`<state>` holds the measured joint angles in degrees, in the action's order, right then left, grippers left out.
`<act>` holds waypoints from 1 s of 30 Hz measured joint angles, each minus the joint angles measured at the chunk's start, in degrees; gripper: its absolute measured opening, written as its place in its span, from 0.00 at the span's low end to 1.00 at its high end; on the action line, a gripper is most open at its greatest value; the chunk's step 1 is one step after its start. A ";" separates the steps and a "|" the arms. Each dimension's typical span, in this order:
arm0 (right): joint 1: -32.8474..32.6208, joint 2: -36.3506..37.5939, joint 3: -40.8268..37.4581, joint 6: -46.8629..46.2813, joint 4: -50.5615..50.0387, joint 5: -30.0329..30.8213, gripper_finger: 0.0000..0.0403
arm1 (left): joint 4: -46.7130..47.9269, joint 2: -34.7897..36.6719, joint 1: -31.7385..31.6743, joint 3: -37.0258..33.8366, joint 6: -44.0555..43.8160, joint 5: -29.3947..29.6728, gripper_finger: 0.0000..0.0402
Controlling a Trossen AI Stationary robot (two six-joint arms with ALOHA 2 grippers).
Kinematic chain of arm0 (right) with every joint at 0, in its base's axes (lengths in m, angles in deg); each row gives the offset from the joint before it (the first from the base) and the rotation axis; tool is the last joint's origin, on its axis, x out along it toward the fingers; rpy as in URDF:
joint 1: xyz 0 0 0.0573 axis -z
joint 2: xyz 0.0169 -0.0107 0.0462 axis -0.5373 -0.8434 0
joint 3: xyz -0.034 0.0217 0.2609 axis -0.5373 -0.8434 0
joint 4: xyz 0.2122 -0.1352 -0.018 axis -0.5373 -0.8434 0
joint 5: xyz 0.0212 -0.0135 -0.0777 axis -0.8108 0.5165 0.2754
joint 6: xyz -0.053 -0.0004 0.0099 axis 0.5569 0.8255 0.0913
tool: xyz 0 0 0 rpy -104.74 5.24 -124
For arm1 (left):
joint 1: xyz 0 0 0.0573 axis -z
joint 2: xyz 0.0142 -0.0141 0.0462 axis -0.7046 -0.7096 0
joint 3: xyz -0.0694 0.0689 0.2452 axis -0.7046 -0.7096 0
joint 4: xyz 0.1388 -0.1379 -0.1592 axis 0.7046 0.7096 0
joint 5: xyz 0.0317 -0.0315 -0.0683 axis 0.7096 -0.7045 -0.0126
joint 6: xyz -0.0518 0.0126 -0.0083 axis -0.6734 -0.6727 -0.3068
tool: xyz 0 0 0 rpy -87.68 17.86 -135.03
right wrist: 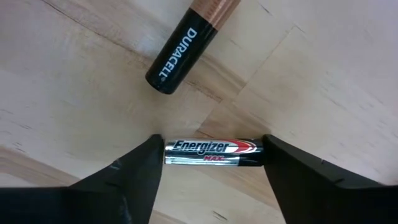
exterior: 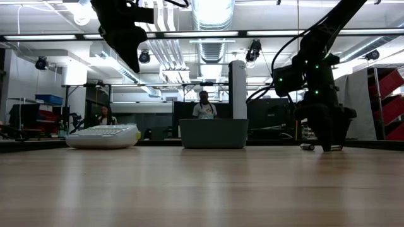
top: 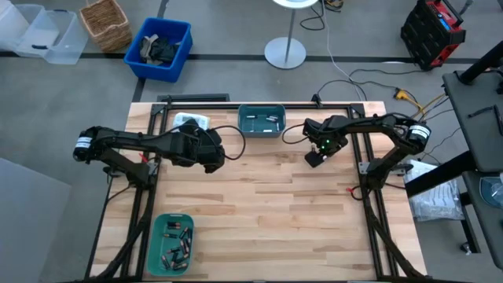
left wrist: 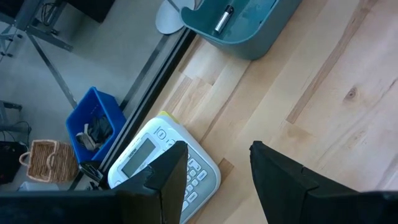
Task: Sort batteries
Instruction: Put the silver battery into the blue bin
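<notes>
A black-and-silver Energizer battery (right wrist: pixel 211 152) lies on the wooden table (top: pixel 267 204) between the fingers of my right gripper (right wrist: pixel 212 155), which is down at the table right of centre (top: pixel 314 159). A copper-and-black Duracell battery (right wrist: pixel 186 43) lies loose on its side just beyond it. My left gripper (left wrist: pixel 217 180) hangs open and holding nothing, well above the table left of centre (top: pixel 214 157). One teal bin (top: pixel 261 119) at the far edge holds a few batteries. Another teal bin (top: pixel 171 244) at the near left holds several. My right gripper pinches the Energizer battery by its two ends, one fingertip (right wrist: pixel 152 155) on the one end and the other on the opposite end (right wrist: pixel 258 152). The fingers come from above, pointing down, at right angles to the battery's length. The battery lies level on the table.
A white label-maker with a keypad (top: pixel 189 122) sits at the far left of the table, beside the far bin. Beyond the table's far edge stand a blue crate (top: pixel 159 49) and a wicker basket (top: pixel 104 22). People show in the room behind (exterior: pixel 203 104).
</notes>
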<state>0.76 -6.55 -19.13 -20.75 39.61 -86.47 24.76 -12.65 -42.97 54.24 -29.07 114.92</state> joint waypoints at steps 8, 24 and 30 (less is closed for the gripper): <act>0.00 -0.04 -0.02 -0.48 0.00 0.85 0.56 | 0.00 -0.01 0.00 0.00 0.00 0.02 0.39; 0.02 10.78 6.37 -3.95 -11.29 2.96 0.55 | -0.78 1.58 0.24 0.00 -1.72 -5.87 0.39; 0.04 12.61 14.76 -5.90 -2.36 2.98 0.55 | -3.69 4.56 0.24 0.49 -1.52 -2.68 0.39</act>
<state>0.79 6.06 -4.37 -26.65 37.25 -83.49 21.07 -8.10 -42.73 54.74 -30.59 112.24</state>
